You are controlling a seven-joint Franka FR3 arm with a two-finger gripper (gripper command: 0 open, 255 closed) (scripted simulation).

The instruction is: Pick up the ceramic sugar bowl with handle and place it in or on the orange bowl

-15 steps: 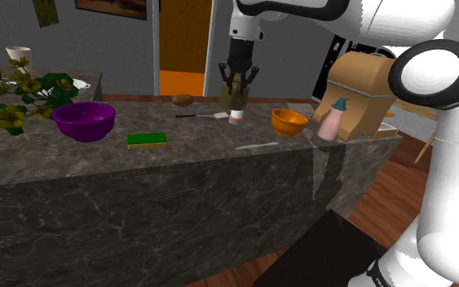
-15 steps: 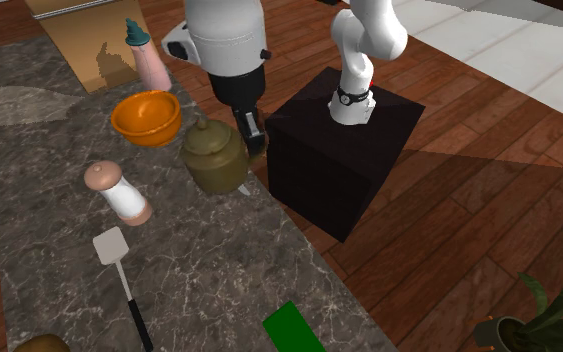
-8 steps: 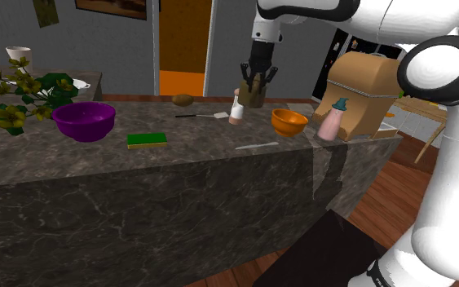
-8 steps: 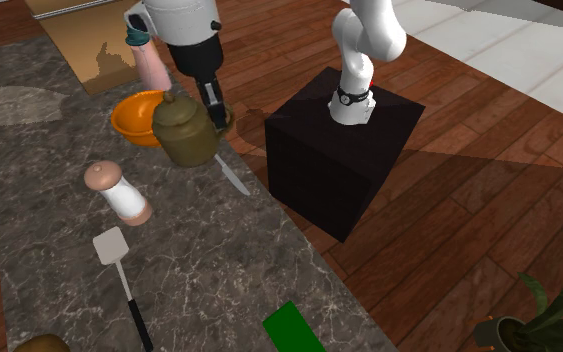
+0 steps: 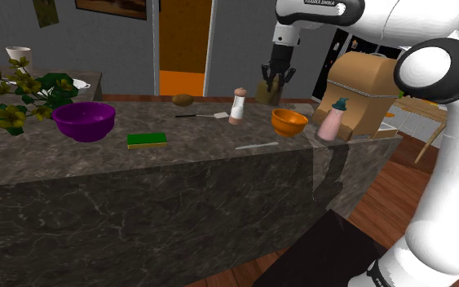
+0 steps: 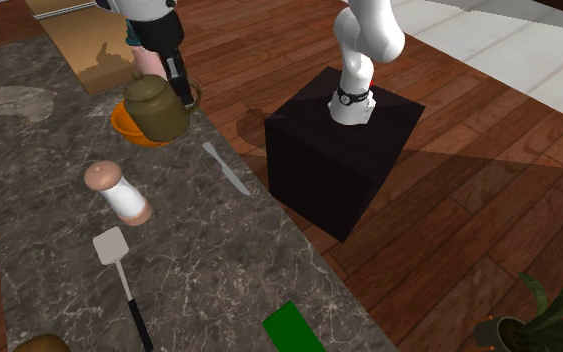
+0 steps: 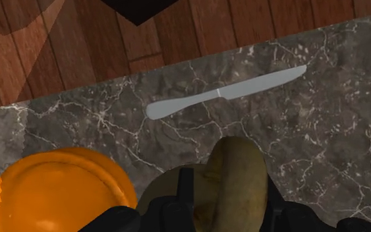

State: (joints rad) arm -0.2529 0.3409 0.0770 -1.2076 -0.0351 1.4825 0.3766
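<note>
The sugar bowl [image 6: 156,107] is olive-brown, round and lidded, with a loop handle [image 7: 235,178]. My gripper [image 6: 185,92] is shut on that handle and holds the bowl in the air. In the shoulder view the sugar bowl [image 5: 267,92] hangs under the gripper [image 5: 273,81], above and just left of the orange bowl [image 5: 289,122]. From the second exterior view it covers most of the orange bowl [image 6: 122,125]. In the wrist view the orange bowl [image 7: 58,191] lies on the counter beside the gripper [image 7: 230,205].
A knife [image 6: 226,168] lies near the counter's front edge. A pink-topped shaker [image 6: 119,193], a spatula [image 6: 119,262] and a green sponge [image 6: 294,328] sit further along. A pink bottle [image 5: 331,121] and a tan box [image 5: 368,94] stand behind the orange bowl. A purple bowl [image 5: 83,121] is far left.
The gripper has carried the sugar bowl past the shaker toward the orange bowl, rightward in the shoulder view. It now hangs close beside the bowl. The grip has stayed shut.
</note>
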